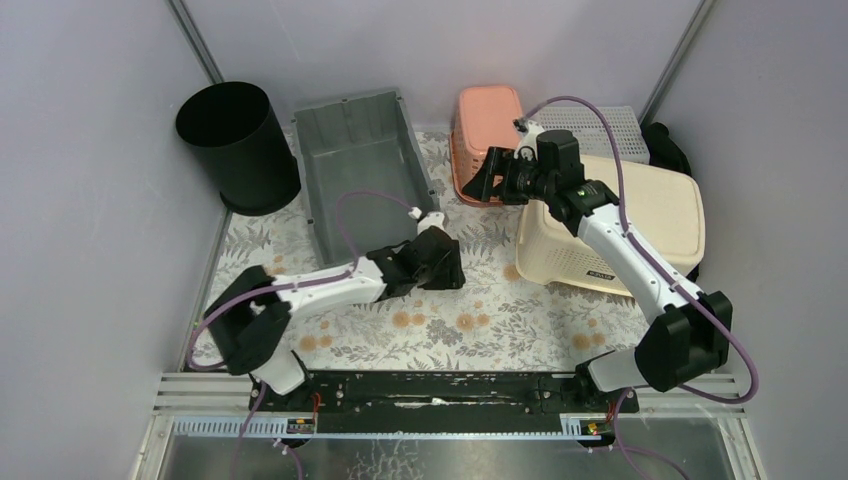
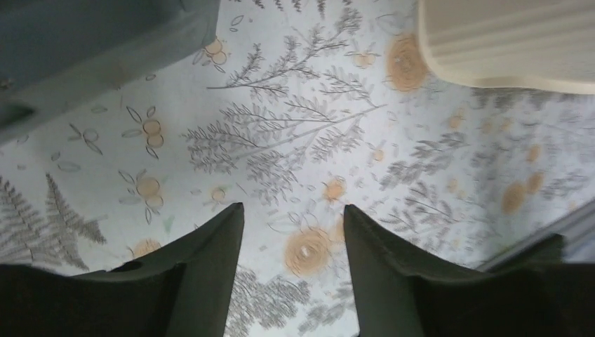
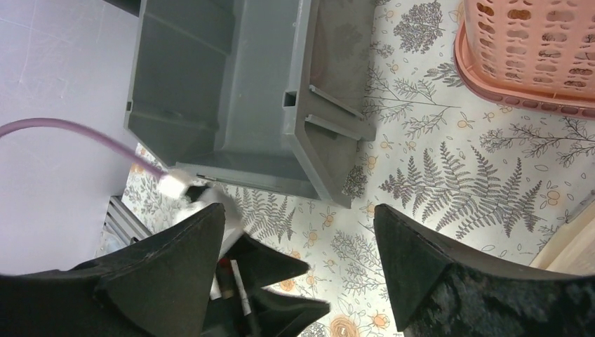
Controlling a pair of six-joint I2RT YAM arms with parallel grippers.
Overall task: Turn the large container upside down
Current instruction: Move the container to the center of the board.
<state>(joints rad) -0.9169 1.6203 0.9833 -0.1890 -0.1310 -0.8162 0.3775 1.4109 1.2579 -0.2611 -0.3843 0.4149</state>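
A large cream container lies bottom-up at the right, its corner showing in the left wrist view. A grey bin stands open side up at the back centre; it also shows in the right wrist view and the left wrist view. My left gripper is open and empty over the patterned table between the two. My right gripper is open and empty, raised above the table beside the cream container's far left corner.
A pink perforated basket lies bottom-up behind the right gripper. A black bucket stands at the back left. A white lattice tray lies behind the cream container. Walls close in the left, back and right.
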